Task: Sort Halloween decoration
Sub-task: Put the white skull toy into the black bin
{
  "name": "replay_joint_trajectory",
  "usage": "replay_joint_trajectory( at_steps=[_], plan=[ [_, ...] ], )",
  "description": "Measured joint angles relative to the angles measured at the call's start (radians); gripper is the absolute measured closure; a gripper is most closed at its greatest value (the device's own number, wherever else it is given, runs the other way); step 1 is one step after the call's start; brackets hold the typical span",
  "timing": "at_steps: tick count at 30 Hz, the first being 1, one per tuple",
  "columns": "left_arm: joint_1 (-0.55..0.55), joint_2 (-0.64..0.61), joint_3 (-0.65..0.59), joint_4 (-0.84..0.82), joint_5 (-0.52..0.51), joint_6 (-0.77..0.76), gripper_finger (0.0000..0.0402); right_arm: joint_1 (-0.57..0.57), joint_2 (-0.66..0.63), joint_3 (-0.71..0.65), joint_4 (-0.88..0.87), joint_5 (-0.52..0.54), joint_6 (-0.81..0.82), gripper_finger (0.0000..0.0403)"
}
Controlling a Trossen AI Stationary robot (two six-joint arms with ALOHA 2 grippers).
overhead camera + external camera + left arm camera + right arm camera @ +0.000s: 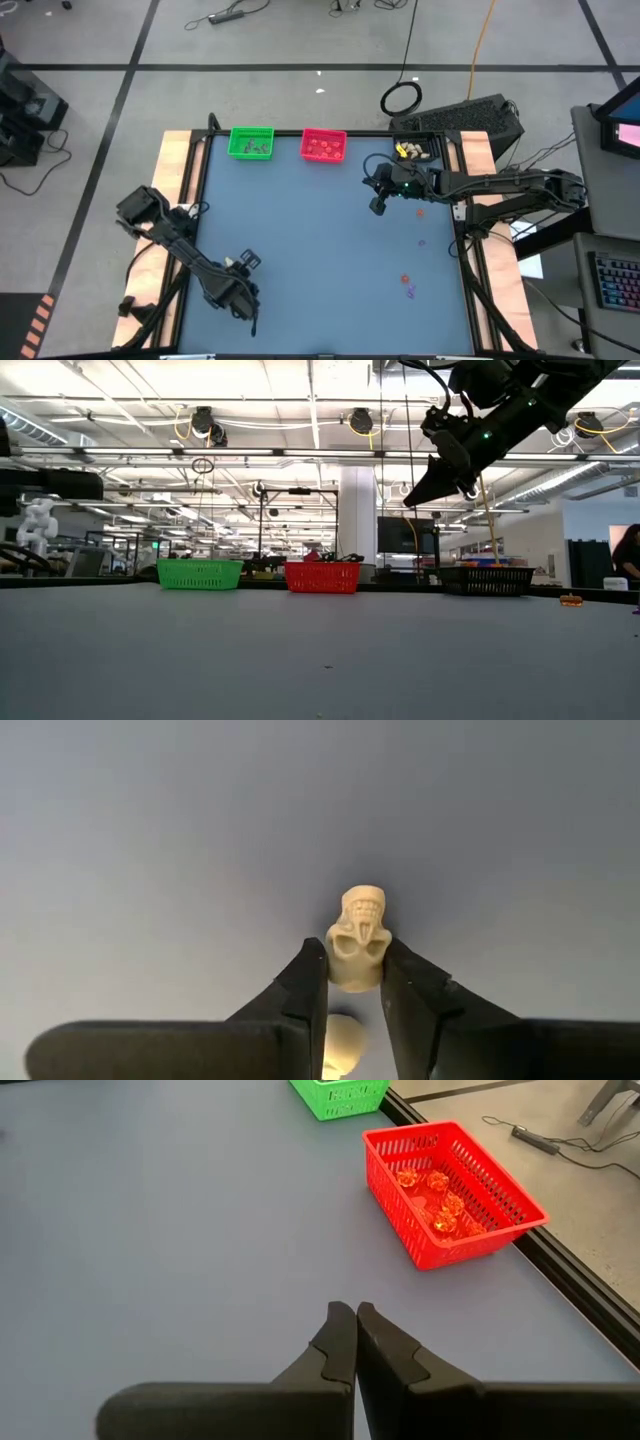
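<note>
**Skull between the left fingers, right arm raised near the red tray**

Cream-white skull (pixel 356 942), a tiny trinket with hollow eye sockets and a toothed jaw, sits on the blue table (pixel 320 250) between the left gripper's (pixel 354 982) two dark fingers (pixel 306 982), which stand narrow and press its sides. That arm reaches in low over the table's near left part, bent at the elbow, gripper pointing down.

Right gripper (pixel 379 204) hangs above the table near the red tray (pixel 323 146), arm stretched in from the right side, fingers closed together on nothing.

Orange-red trinkets (pixel 432 1198) lie in the red tray; the green tray (pixel 250 142) stands beside it. More orange (pixel 405 279) and purple pieces (pixel 410 292) lie scattered on the table's right part.
</note>
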Motion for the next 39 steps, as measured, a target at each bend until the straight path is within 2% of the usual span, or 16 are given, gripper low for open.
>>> replay_joint_trajectory(
  at_steps=[6,10,18,24,28,32,35,39],
  plan=[
    [0.022,-0.067,-0.002,0.023,-0.032,-0.053,0.0327,0.000,0.000,0.000,0.000,0.000,0.000,0.0403],
    [0.058,-0.126,-0.002,0.104,-0.058,-0.066,0.0327,0.001,0.000,0.000,0.000,0.000,0.000,0.0403],
    [0.188,-0.167,-0.012,0.305,-0.071,0.048,0.0327,0.019,0.000,0.000,0.000,0.000,-0.001,0.0403],
    [0.304,-0.171,-0.129,0.547,0.085,0.104,0.0327,0.020,0.000,0.000,-0.006,-0.005,0.000,0.0403],
    [0.368,-0.171,-0.203,0.734,0.179,0.103,0.0328,0.042,0.002,0.000,-0.004,-0.068,0.000,0.0403],
    [0.441,-0.171,-0.257,0.966,0.285,0.026,0.0328,0.109,0.025,0.000,-0.002,-0.083,-0.002,0.0402],
    [0.494,-0.170,-0.283,1.121,0.348,-0.086,0.0328,0.176,0.061,0.000,0.034,-0.078,-0.013,0.0394],
    [0.540,-0.171,-0.287,1.263,0.431,-0.206,0.0328,0.273,0.131,0.000,0.181,-0.078,-0.063,0.0374]
  ],
)
